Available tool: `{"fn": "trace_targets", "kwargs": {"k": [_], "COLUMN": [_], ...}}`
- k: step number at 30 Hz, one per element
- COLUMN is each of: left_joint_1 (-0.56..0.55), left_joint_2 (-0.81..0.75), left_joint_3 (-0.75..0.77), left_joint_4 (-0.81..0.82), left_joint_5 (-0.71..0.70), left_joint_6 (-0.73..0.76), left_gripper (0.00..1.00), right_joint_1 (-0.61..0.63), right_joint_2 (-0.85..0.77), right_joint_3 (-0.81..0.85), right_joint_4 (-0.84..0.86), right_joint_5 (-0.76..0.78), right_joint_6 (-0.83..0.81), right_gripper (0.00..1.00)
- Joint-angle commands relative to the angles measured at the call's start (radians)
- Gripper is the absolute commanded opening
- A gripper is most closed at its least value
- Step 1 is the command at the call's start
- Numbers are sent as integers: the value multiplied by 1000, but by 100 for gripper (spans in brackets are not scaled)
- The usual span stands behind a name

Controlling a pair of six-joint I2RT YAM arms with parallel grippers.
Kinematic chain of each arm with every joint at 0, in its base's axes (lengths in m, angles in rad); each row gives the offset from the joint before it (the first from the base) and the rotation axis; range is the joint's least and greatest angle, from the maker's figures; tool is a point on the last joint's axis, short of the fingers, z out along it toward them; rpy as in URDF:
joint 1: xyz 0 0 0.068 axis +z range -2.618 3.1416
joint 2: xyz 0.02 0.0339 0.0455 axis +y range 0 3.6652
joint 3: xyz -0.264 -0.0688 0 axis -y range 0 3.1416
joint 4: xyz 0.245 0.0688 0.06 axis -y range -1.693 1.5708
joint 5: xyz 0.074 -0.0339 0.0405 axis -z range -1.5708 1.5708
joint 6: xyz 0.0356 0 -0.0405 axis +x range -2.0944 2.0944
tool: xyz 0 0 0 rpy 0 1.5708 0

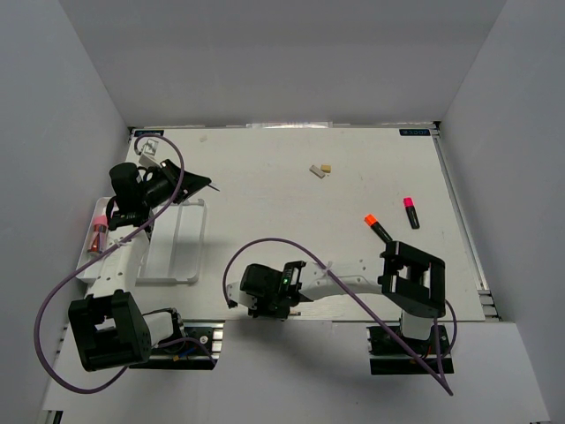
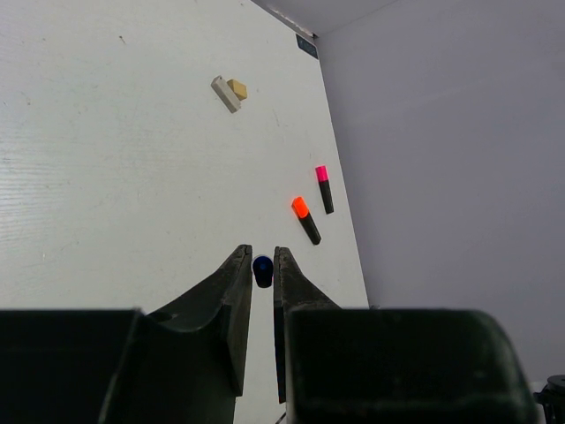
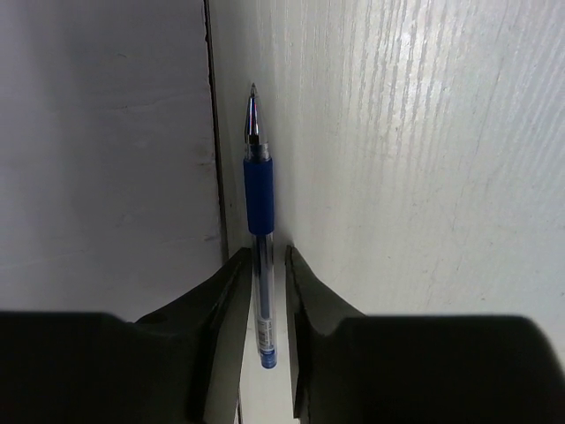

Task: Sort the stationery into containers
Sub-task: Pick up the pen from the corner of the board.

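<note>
My left gripper (image 1: 196, 183) hovers over the far end of the white divided tray (image 1: 199, 265) and is shut on a blue pen (image 2: 262, 270), seen end-on between the fingertips (image 2: 240, 261). My right gripper (image 1: 240, 299) is low at the table's front edge. Its jaws stand slightly apart around a second blue pen (image 3: 259, 190) that lies flat on the table; the pen touches one finger, with a gap to the other. An orange-capped highlighter (image 1: 378, 227) and a pink-capped highlighter (image 1: 410, 212) lie at the right. A white eraser (image 1: 317, 171) and a tan eraser (image 1: 327, 167) lie at the far middle.
A pink-capped tube with a red label (image 1: 99, 231) lies in the tray's left compartment. The highlighters (image 2: 305, 219) and erasers (image 2: 226, 93) also show in the left wrist view. Purple cables loop over both arms. Grey walls enclose the table on three sides.
</note>
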Motion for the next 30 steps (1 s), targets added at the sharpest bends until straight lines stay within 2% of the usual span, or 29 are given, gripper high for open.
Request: {"fn": "trace_targets", "kwargs": {"k": [1, 5, 8, 9, 11, 15, 21, 22, 27, 30], "left_joint_1": [6, 6, 6, 6, 6, 6, 6, 6, -17, -27], "left_joint_2": [-26, -17, -4, -1, 8, 34, 62, 77, 88, 115], "left_joint_3": [-5, 3, 10, 13, 21, 30, -13, -8, -11, -72], "left_joint_4": [18, 20, 23, 24, 27, 39, 155, 155, 119, 194], "left_joint_5": [12, 13, 13, 13, 13, 19, 73, 85, 79, 136], "left_joint_6": [2, 0, 0, 0, 0, -7, -67, -60, -9, -87], "left_gripper": [0, 0, 0, 0, 0, 0, 0, 0, 0, 0], "right_joint_1": [-3, -30, -52, -59, -70, -124, -246, -307, -457, -501], "right_joint_2": [33, 36, 50, 58, 62, 36, -77, -83, -122, -142], "right_joint_3": [-58, -79, -73, -69, -66, -61, -11, 32, 152, 224], "right_joint_4": [36, 46, 31, 30, 28, 23, -24, -64, -136, -147], "right_joint_5": [46, 38, -1, -3, -4, -9, -52, -79, -219, -271], "right_joint_6": [-12, -10, -12, -12, -12, -9, -1, -2, 19, 34], "right_gripper": [27, 23, 14, 7, 0, 0, 0, 0, 0, 0]}}
